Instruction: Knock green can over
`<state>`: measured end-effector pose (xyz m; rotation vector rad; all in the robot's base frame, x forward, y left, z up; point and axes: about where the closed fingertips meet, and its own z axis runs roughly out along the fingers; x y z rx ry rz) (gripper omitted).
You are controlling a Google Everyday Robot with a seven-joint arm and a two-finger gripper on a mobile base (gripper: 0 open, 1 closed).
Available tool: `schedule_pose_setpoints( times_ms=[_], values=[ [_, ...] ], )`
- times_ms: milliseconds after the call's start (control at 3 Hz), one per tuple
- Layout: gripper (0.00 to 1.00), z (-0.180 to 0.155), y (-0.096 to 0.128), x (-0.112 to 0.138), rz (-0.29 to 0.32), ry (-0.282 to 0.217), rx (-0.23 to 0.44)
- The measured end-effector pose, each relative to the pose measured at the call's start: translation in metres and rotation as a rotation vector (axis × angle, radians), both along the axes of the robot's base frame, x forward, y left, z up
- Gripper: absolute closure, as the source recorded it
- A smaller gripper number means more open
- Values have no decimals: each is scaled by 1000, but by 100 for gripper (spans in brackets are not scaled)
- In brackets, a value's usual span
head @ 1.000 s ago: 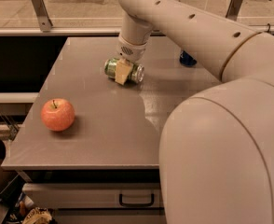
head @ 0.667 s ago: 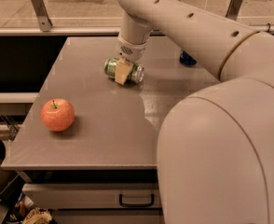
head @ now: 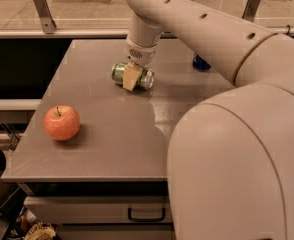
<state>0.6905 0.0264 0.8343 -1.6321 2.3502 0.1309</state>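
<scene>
The pincer (head: 131, 77) is down low on the gray table (head: 112, 149), at the far part of the top, on the end of the big white arm (head: 187, 19). The arm comes in from the right & bends down to it.

The green can (head: 118, 73) is right at the pincer, touching it. The can lies flat on its side on the table, not standing up. Its green end sticks out on the view's left of the pincer & its shiny silver end sticks out on the right. The pincer covers the can's middle, so you can't tell if it's pinching the can or just resting on it.

A red apple (head: 62, 123) sits nearer the cam & off to the left of the pincer, well apart from it, close to the table's left edge.

A blue thing (head: 201, 63) is to the right of the pincer, mostly hidden behind the arm.

Way below the pincer, under the table's front edge, there's a drawer w/ a dark handle (head: 146, 215).
</scene>
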Motion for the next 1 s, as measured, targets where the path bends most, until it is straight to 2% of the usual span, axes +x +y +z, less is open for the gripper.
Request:
schedule_pose_setpoints(
  times_ms=[333, 667, 1000],
  values=[
    [13, 1, 0, 0, 0, 0, 0],
    [0, 1, 0, 0, 0, 0, 0],
    [0, 1, 0, 0, 0, 0, 0]
  ],
)
